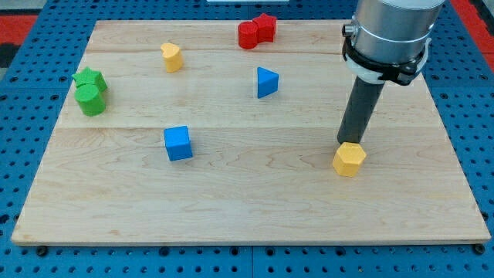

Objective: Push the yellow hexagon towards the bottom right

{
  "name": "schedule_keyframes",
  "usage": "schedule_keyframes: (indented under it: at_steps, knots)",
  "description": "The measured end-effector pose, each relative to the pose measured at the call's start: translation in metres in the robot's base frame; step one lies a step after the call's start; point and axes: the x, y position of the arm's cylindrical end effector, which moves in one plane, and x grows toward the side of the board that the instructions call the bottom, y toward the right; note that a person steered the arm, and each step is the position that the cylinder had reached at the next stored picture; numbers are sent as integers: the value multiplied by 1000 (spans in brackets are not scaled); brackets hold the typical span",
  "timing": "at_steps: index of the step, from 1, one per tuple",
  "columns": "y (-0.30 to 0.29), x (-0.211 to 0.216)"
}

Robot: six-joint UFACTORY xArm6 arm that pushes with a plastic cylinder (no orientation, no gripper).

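The yellow hexagon (349, 159) lies on the wooden board (247, 208), right of centre and toward the view's bottom. My tip (347, 143) stands at the hexagon's upper edge, touching it or nearly so, just on its top-left side. The dark rod rises from there to the grey arm at the view's top right.
A second yellow block (171, 57) lies at the upper left. A blue cube (178, 144) sits left of centre and a blue triangular block (266, 82) above centre. Two red blocks (256, 32) touch at the top edge. Two green blocks (91, 89) touch at the far left.
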Motion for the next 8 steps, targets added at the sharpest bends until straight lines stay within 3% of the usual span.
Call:
schedule_keyframes:
  at_steps: [2,8]
  knots:
    - [-41,6]
    - [13,42]
